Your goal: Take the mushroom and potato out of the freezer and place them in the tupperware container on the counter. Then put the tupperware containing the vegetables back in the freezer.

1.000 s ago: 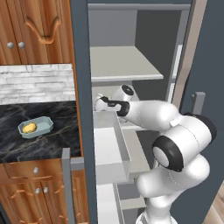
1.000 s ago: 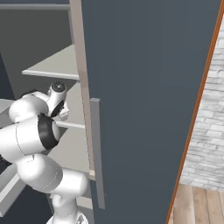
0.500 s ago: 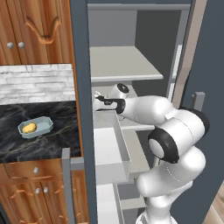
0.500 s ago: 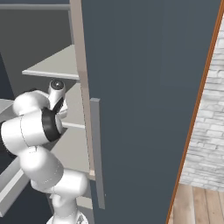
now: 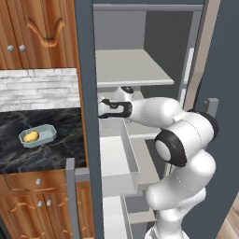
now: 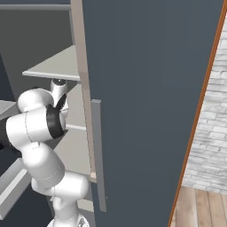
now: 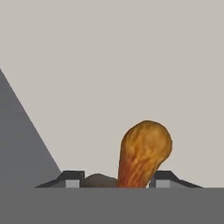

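Freezer (image 5: 140, 74) open; arm reaches level onto its middle shelf. Gripper (image 7: 114, 180) jaws narrowed around mushroom (image 7: 143, 153), contact unclear.

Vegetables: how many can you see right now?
2. The potato lies in the container on the counter; the mushroom sits between the end effector fingertips inside the freezer. Others may be hidden.

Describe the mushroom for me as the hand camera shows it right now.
The mushroom is an orange-brown lump with a rounded, glossy-looking top and redder streaks down its narrower lower part. A darker brown part shows low to its left. It sits between the gripper's two dark finger tips, against the freezer's pale grey inner surface. Whether the tips actually press on it cannot be told.
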You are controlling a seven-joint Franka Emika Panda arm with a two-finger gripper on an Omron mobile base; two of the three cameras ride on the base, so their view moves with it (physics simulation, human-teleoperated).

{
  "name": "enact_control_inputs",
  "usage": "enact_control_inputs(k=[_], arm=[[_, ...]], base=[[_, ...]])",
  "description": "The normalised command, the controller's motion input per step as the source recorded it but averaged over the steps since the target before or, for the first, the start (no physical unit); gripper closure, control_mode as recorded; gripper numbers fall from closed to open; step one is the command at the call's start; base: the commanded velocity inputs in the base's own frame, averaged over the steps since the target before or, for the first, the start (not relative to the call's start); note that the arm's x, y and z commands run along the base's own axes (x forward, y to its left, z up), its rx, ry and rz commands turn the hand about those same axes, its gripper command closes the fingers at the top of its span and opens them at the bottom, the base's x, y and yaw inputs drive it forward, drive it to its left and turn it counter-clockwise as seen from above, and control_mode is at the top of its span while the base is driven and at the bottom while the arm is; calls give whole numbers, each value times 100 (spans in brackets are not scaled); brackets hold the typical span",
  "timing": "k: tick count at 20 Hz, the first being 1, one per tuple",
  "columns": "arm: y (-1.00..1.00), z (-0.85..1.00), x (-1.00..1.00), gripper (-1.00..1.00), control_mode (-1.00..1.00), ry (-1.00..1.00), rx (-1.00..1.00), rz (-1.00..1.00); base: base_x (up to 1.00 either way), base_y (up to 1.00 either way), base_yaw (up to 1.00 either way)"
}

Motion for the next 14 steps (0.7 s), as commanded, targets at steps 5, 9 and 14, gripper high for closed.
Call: enact_control_inputs(k=[5, 9, 14], arm=[[-5, -1, -4, 100, -100, 0, 0, -8], [-21, 0, -24, 100, -100, 0, 0, -11], [-32, 0, -40, 100, -100, 0, 0, -13]], base=[[0, 0, 0], [0, 0, 0], [0, 0, 0]])
